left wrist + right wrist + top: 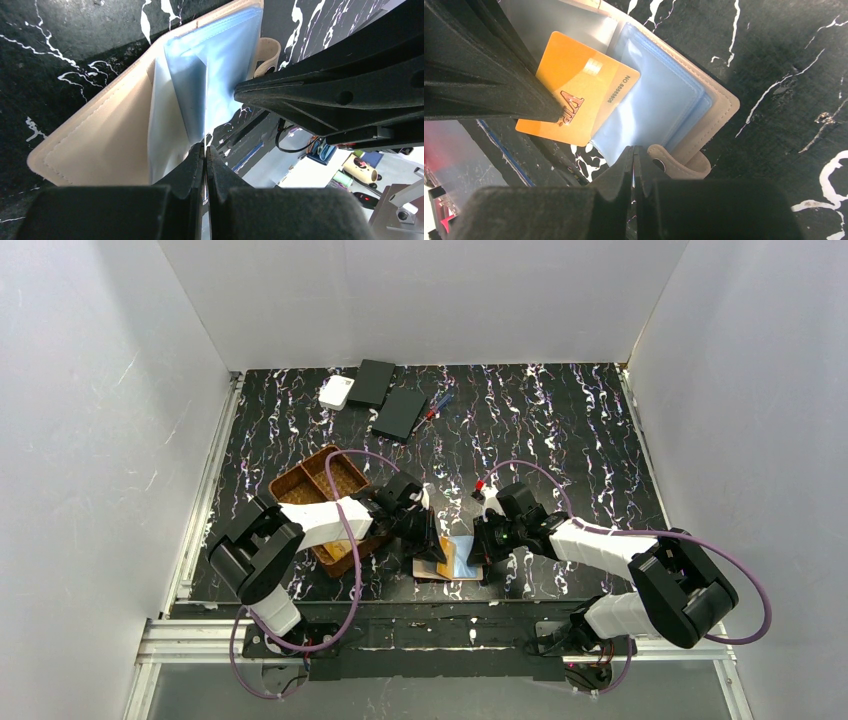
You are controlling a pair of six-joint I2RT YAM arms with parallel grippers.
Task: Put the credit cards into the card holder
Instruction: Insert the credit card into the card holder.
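Card holder (455, 565) lies open at the bottom centre of the top view, between the two grippers.
One orange credit card (579, 85) sits aslant over its clear pockets (659, 100), overhanging the edge. Left gripper (205, 150): fingers pressed together, tip over the card, grip cannot be told. Right gripper (633, 150): fingers together at the pocket edge, beside the clasp tab (676, 162). Brown divided tray (345, 478) to the left, contents unclear.

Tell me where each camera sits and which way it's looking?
Top view: fixed above and behind, looking down on the table; left arm and right arm show, bases at the bottom.
Left wrist: on the left arm, looking past its shut left hand at the card holder.
Right wrist: on the right arm, looking past its right hand at the orange card.
Shared: both wrist views show the open card holder.
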